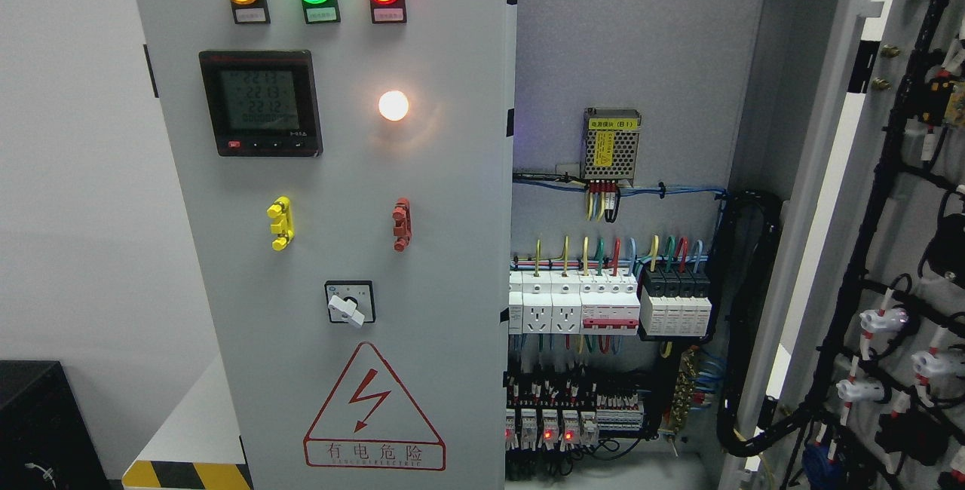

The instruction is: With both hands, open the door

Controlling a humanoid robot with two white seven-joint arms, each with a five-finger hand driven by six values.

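A grey electrical cabinet fills the head view. Its left door point(339, 249) stands shut and carries three indicator lamps, a digital meter point(261, 103), a lit white lamp, a yellow handle point(280, 223), a red handle point(402, 225), a rotary switch point(350, 303) and a red hazard triangle. The right door point(897, 249) is swung open to the right, its inner side showing black cable looms. The open interior point(626, 173) shows breakers, sockets and coloured wires. Neither hand nor arm is in view.
A black box point(38, 422) stands at the lower left. A yellow and black striped floor marking point(185, 475) lies at the cabinet's foot. A white wall is to the left.
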